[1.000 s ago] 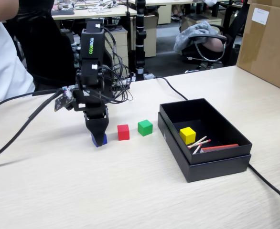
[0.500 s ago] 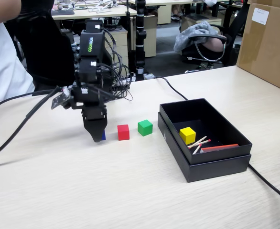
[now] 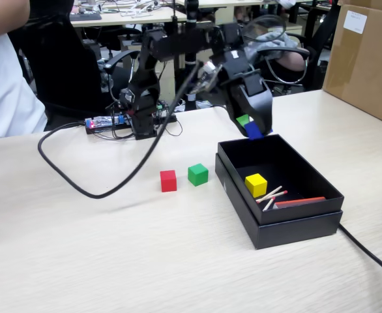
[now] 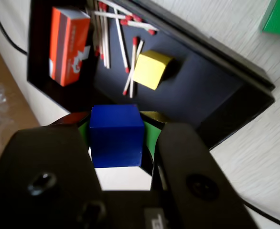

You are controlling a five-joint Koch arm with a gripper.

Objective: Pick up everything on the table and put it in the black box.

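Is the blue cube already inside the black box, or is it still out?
Still out. The gripper is shut on the blue cube, holding it in the air above the far edge of the black box, where the yellow cube, loose matches and a matchbox lie.

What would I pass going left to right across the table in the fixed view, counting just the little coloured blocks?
Small red cube → small green cube → small blue cube held up in the claw → small yellow cube inside the shallow black cardboard box.

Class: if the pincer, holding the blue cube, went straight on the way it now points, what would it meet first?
Probably the black box: the pincer points down over its far edge, so the blue cube would meet the rim or bare floor; depth is unclear.
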